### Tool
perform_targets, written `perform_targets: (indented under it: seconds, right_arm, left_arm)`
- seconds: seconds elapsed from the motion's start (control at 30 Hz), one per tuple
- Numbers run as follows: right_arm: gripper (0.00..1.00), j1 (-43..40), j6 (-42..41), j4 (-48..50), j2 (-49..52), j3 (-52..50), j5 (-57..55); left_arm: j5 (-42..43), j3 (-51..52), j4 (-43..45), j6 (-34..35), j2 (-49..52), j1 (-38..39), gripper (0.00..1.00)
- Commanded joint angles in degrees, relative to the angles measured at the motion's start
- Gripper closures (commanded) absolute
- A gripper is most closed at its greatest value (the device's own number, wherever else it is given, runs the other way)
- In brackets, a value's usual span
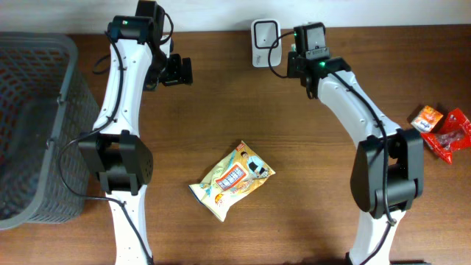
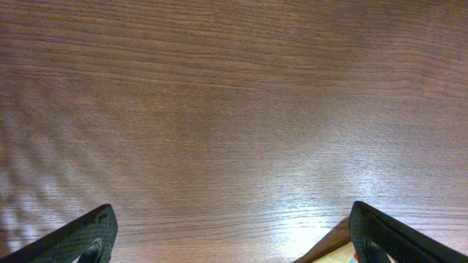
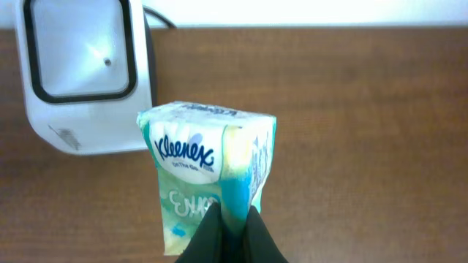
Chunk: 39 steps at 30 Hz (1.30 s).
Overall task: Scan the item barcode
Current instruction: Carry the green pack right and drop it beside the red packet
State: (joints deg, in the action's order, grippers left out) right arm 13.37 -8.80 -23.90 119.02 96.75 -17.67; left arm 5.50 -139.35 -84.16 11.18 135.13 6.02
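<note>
1. Now the right gripper (image 3: 232,223) is pinched tight on a Kleenex tissue pack (image 3: 208,157), low in the middle of the right wrist frame; it grips the bottom edge, so the faces are free to be read.
2. Up at the upper left sits the white barcode scanner (image 3: 80,69); the pack is near it; no barcode shows, so I think it needs turning.
3. Over bare wooden table (image 2: 219,109) the left gripper (image 2: 234,237) is spread wide and holds nothing; it waits out of the way.

The tissue pack (image 3: 208,164), centre frame, was white and teal with a blue logo. The scanner (image 3: 80,73), upper left, was white with a black rim. The surface (image 2: 234,109) was brown woodgrain. The basket (image 1: 37,125) was grey mesh and the snack bag (image 1: 232,180) yellow.
</note>
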Motion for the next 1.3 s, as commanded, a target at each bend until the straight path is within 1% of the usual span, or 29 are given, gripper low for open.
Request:
perform_targets:
  seconds: [0.0,0.1,0.17,0.2,0.3,0.33,0.37,0.5,0.6,0.7,0.77,0.87,0.93,1.0,1.1,1.2,1.27]
  right_arm:
    - [0.96,3.65,7.69,5.14,0.42,1.09,-8.22]
    - [0.96,6.51,15.56,14.4,0.42,1.09,-11.02]
    - [0.96,8.15,23.15,22.27,1.88,1.09,-12.7]
    - [0.96,8.68,27.74,26.05,3.23,1.09,-13.44]
    - [0.96,9.88,38.14,35.85,8.02,1.09,-21.14]
    - [0.96,9.88,41.68,38.93,10.03,1.09,-22.01]
    - [0.96,9.88,42.75,39.67,11.1,1.09,-22.1]
    - [0.96,9.88,37.24,39.69,11.96,1.38,-23.34]
    - [0.96,9.92,36.76,39.52,11.96,1.95,-22.84]
    - [0.96,9.92,36.85,36.35,11.96,1.95,-16.81]
    - [0.96,9.77,37.09,36.68,11.96,1.95,-12.94]
    - [0.96,9.38,43.1,38.36,11.96,1.95,-6.19]
    - [0.96,9.4,43.17,38.69,11.96,1.95,-5.86]
    - [0.96,9.38,44.94,38.47,11.96,1.95,-5.95]
    - [0.96,9.38,44.74,38.53,11.96,1.95,-9.97]
    - [0.96,9.38,36.48,38.6,11.82,1.95,-20.22]
    - [0.96,9.22,30.95,38.73,11.28,1.95,-29.38]
  left_arm:
    - [-0.44,-0.2,0.11,-0.5,-1.01,-0.02,0.01]
    - [-0.44,-0.2,0.09,-0.5,-1.01,-0.02,0.01]
    - [-0.44,-0.2,0.09,-0.5,-1.01,-0.02,0.01]
    - [-0.42,-0.2,0.09,-0.5,-1.01,-0.02,0.01]
    - [-0.44,-0.2,0.09,-0.5,-1.01,-0.02,0.01]
    - [-0.42,-0.2,0.09,-0.5,-1.01,-0.02,0.01]
    - [-0.42,-0.2,0.11,-0.5,-1.01,-0.02,0.01]
    - [-0.44,-0.2,0.09,-0.5,-1.01,-0.02,0.01]
    - [-0.42,-0.2,0.09,-0.5,-1.01,-0.02,0.01]
    - [-0.44,-0.2,0.11,-0.5,-1.01,-0.09,0.01]
    - [-0.42,-0.2,0.09,-0.5,-1.01,-0.07,0.01]
    - [-0.44,-0.2,0.11,-0.5,-1.01,-0.07,0.01]
    - [-0.44,-0.2,0.09,-0.5,-1.01,-0.09,0.01]
    - [-0.42,-0.2,0.09,-0.5,-1.01,-0.07,0.01]
    - [-0.42,-0.2,0.09,-0.5,-1.01,-0.07,0.01]
    - [-0.42,-0.2,0.11,-0.5,-1.01,-0.07,0.01]
    - [-0.44,-0.2,0.11,-0.5,-1.01,-0.07,0.01]
